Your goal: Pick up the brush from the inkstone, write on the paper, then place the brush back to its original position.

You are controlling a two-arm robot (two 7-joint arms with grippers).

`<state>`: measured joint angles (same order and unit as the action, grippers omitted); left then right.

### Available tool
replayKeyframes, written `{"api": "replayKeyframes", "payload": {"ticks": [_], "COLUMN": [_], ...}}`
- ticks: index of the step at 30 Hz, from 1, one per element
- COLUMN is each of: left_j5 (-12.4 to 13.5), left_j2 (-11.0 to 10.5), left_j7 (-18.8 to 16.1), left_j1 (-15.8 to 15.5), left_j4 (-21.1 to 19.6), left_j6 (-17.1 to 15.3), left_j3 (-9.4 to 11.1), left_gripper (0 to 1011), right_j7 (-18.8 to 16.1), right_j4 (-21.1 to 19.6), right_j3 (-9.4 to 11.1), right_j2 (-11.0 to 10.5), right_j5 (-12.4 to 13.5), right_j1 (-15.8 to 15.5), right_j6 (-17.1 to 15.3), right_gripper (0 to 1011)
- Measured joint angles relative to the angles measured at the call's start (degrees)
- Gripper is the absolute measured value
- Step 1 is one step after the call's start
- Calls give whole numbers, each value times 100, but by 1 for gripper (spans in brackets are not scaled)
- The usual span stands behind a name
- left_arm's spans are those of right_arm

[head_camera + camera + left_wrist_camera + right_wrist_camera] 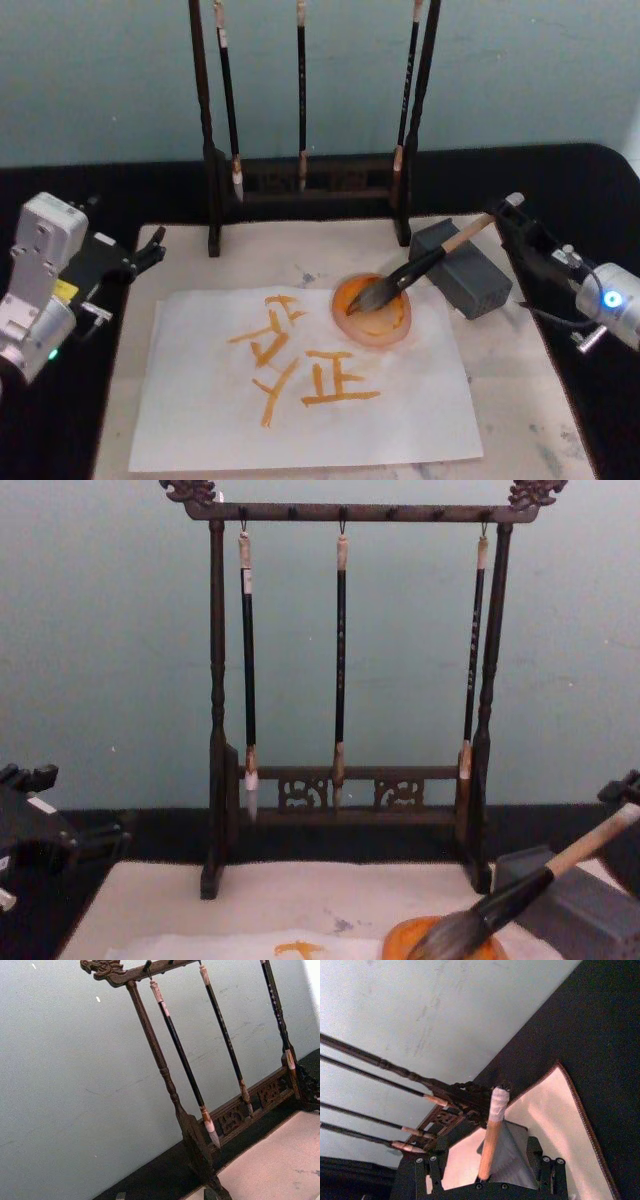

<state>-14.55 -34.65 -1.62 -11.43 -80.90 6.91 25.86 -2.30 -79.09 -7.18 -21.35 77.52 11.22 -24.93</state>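
Head view: the right gripper (511, 213) sits at the handle end of one brush (430, 258); it is open and has no hold. The tuft lies beyond it in one orange dish (350, 335), the shaft across one grey inkstone (478, 282), and one paper (300, 420) lies farther off. The left gripper (152, 250) is parked opposite.

Left wrist view: three hanging brushes (183, 1060).

Right wrist and chest views: the handle only leans, so I'd guess a clumsy pull-away could roll it and smear ink.

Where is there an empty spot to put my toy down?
Bare mat lies between the brush rack and the paper, and right of the paper below the grey block. It is crowded around the orange dish, the brush and the right gripper.
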Motion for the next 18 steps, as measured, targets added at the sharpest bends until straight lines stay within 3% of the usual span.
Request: {"api": "replayKeyframes", "payload": {"ticks": [6, 10, 12, 13, 14, 15, 16, 17, 18], "left_j5": [0, 0, 0, 0, 0, 0, 0, 0, 0], "left_j2": [0, 0, 0, 0, 0, 0, 0, 0, 0], "left_j7": [0, 0, 0, 0, 0, 0, 0, 0, 0], "left_j1": [0, 1, 0, 0, 0, 0, 0, 0, 0], "left_j4": [0, 0, 0, 0, 0, 0, 0, 0, 0], "left_j6": [0, 0, 0, 0, 0, 0, 0, 0, 0], "left_j3": [0, 0, 0, 0, 0, 0, 0, 0, 0], "left_gripper": [1010, 1010, 1010, 1010, 1010, 1010, 1010, 1010, 1010], "right_j7": [-150, -307, -390, -406, -406, -394, -381, -337, -306], "right_j4": [-481, -894, -1094, -1183, -1183, -1246, -1265, -1276, -1275], "right_j3": [-3, -128, -287, -408, -408, -561, -629, -772, -833], "right_j2": [-242, -465, -593, -664, -664, -731, -754, -781, -786], "right_j5": [-78, -554, -1042, -1410, -1410, -1836, -2049, -2513, -2759], "right_j1": [-357, -610, -706, -743, -743, -756, -756, -748, -737], "right_j6": [213, 648, 1048, 1337, 1337, 1637, 1780, 2047, 2178], "right_gripper": [1000, 1000, 1000, 1000, 1000, 1000, 1000, 1000, 1000]}}
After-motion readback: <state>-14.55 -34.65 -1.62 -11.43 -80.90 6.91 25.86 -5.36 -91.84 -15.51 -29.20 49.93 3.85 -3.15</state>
